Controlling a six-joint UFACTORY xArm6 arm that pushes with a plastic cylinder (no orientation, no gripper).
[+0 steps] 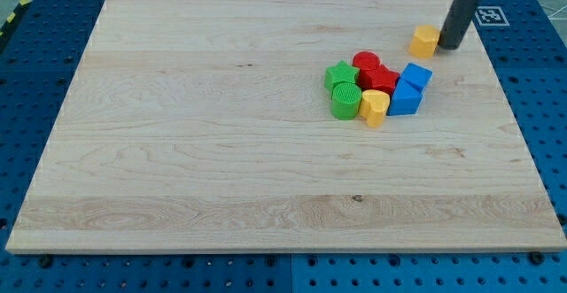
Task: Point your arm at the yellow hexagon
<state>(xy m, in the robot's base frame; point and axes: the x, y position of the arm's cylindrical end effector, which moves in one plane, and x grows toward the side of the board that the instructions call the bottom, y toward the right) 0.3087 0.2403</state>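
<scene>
The yellow hexagon (425,41) lies on the wooden board (221,151) near the view's top right. My tip (450,45) stands just to the right of it, touching or almost touching its right side. The dark rod rises from there toward the view's top right corner.
A tight cluster lies below and left of the hexagon: a green star (340,74), a green cylinder (345,101), a red cylinder (365,61), a red block (379,80), a yellow heart (374,107) and two blue blocks (416,75) (405,100). The board's right edge runs close by.
</scene>
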